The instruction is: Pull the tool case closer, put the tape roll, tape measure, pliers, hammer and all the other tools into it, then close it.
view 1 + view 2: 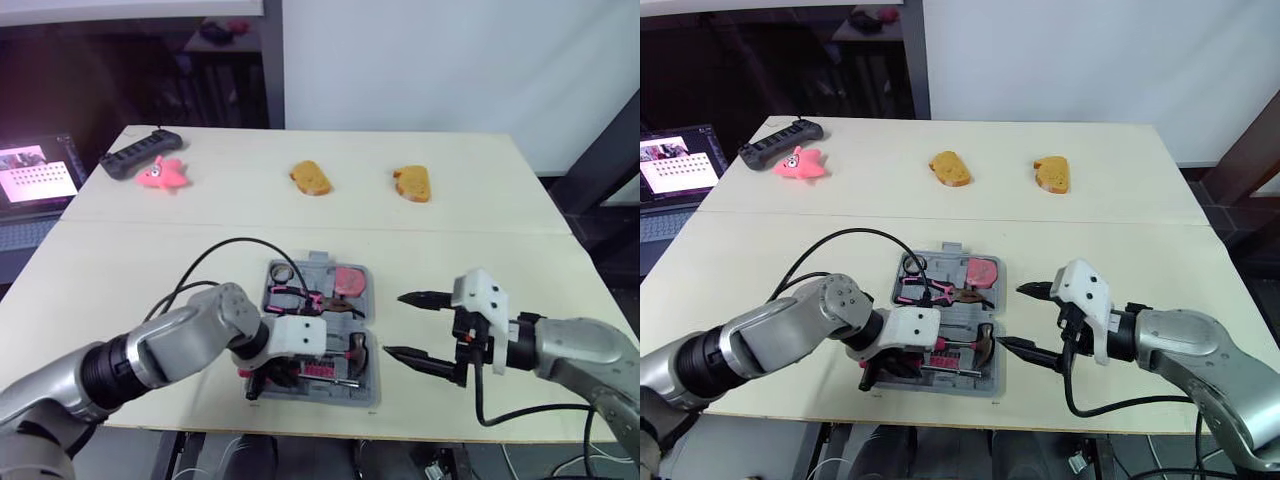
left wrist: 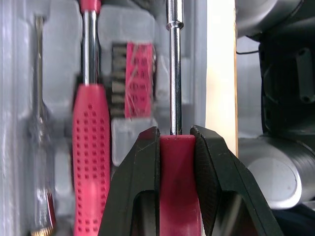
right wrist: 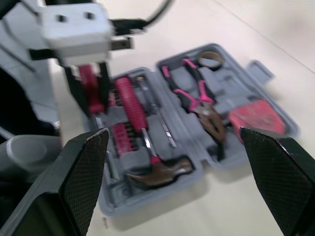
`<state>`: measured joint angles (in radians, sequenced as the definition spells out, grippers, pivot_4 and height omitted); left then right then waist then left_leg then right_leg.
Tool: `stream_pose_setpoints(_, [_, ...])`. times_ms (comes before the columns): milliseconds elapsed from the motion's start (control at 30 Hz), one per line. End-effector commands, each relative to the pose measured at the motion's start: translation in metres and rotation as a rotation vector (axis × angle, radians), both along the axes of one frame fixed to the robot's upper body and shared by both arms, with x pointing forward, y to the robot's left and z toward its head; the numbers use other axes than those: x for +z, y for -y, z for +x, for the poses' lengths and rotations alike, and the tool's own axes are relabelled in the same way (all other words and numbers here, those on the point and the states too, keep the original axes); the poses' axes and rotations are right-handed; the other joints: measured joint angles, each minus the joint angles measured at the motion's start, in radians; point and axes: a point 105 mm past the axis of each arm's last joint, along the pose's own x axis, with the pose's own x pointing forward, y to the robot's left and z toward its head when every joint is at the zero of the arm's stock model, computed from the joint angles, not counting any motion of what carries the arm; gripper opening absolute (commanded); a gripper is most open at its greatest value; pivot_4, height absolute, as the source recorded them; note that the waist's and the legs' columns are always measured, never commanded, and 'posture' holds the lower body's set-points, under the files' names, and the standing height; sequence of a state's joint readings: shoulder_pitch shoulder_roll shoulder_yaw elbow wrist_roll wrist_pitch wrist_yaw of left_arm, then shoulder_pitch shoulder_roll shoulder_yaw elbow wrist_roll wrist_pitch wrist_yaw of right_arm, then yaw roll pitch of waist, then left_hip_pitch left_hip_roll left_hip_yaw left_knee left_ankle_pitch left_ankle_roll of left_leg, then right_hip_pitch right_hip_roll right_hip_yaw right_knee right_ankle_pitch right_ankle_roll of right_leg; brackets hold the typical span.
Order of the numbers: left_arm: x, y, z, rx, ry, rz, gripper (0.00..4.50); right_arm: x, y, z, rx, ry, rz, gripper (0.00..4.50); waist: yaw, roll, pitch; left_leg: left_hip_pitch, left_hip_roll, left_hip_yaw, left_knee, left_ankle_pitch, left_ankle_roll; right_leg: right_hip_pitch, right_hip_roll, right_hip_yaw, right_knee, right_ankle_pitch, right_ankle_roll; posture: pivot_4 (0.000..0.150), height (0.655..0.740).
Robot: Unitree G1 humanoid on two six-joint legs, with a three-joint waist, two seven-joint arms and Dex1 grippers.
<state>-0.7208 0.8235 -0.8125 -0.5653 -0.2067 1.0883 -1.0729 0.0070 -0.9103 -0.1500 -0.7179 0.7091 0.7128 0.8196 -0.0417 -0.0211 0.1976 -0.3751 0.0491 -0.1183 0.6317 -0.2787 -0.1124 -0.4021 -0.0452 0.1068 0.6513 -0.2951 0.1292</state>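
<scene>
Far out at the table's point(image 1: 90, 300) 10 o'clock corner sat a black bar-shaped device point(image 1: 140, 153) with a pink toy point(image 1: 165, 177) just beside it. Down at 6 o'clock, near the front edge, the tool case point(image 1: 366, 392) lay wide open, and there was the left gripper point(image 2: 174, 132) over its 7 o'clock corner, claw clamped tight on the pink handle of a screwdriver point(image 2: 172, 73), shaft lying along the case's front edge. Already bedded in the case: the hammer point(image 3: 147, 132) beside a pink strip of bits point(image 2: 139, 78), the pliers point(image 1: 300, 297) in the far half, the tape roll point(image 1: 283, 272) at 11 o'clock and the tape measure point(image 1: 350, 280) at 1 o'clock. Two pieces of bread point(image 1: 311, 178) point(image 1: 412, 183) lay well beyond at the table's 12 and 1 o'clock. At the case's 3 o'clock the right gripper point(image 1: 393, 324) hung just beside the rim, claw spread wide, gripping nothing, tips pointing at the case.
</scene>
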Motion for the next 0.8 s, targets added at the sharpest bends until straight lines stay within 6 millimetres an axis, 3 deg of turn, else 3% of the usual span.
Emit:
stream_pose_setpoints(33, [-0.001,0.003,-0.007,-0.014,0.016,0.006,0.44,0.003,-0.001,0.0,0.042,0.014,-0.018,4.5,0.0,0.0,0.0,0.0,0.0,0.0,0.0,0.0,0.0,0.0,0.0,0.0,0.0,0.0,0.0,0.15,0.74])
stream_pose_setpoints(333, [-0.008,0.009,-0.02,0.011,-0.002,0.004,0.44,0.002,0.001,0.0,0.076,-0.005,-0.037,4.5,0.002,0.0,0.0,0.0,0.0,0.0,0.0,0.0,0.0,0.0,0.0,0.0,0.001,0.0,0.0,0.15,0.74])
stream_pose_setpoints(800, [-0.019,0.016,-0.015,0.029,0.037,0.015,0.44,0.001,-0.001,-0.001,0.091,-0.023,-0.048,4.5,0.003,0.0,0.0,0.001,0.0,0.0,0.001,0.0,0.0,0.001,0.0,0.0,0.001,0.0,0.0,0.15,0.74])
